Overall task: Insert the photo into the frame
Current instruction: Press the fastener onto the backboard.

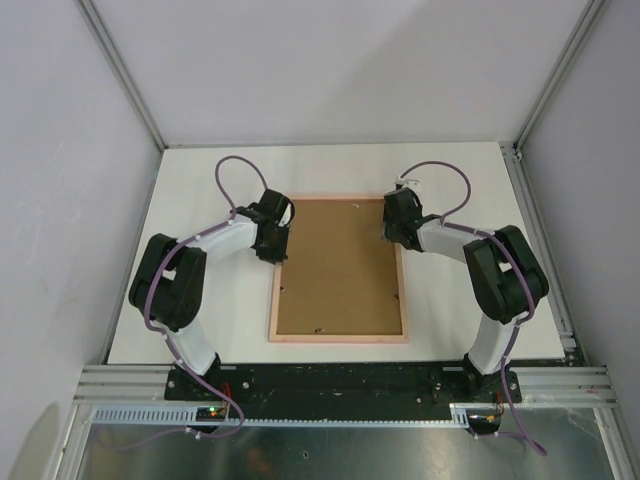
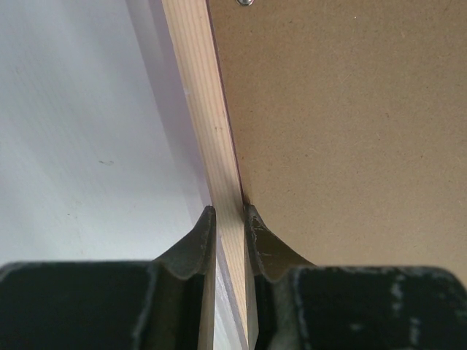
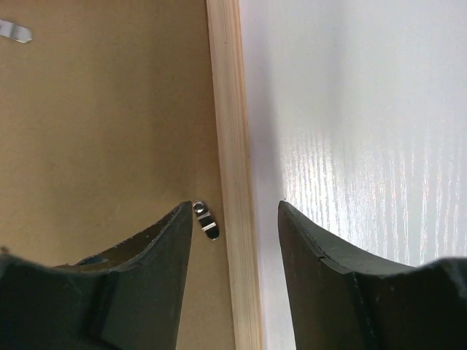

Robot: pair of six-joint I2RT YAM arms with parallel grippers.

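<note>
— Frame [image 1: 338, 338] location?
— We see it back-up, centred on a white table [image 1: 200, 190] between grey walls [image 1: 330, 70]. Left gripper [image 2: 228, 215] pinches its ten-o'clock rail; right gripper [image 3: 235, 208], spread, straddles the two-o'clock rail.

Frame [image 1: 338, 338] front hidden, face-down. Photo unseen; can't tell if under board [image 1: 340, 265]. Both wrist views cut frame off top & btm. Clip [image 2: 244, 2] cropped at top edge.
</note>
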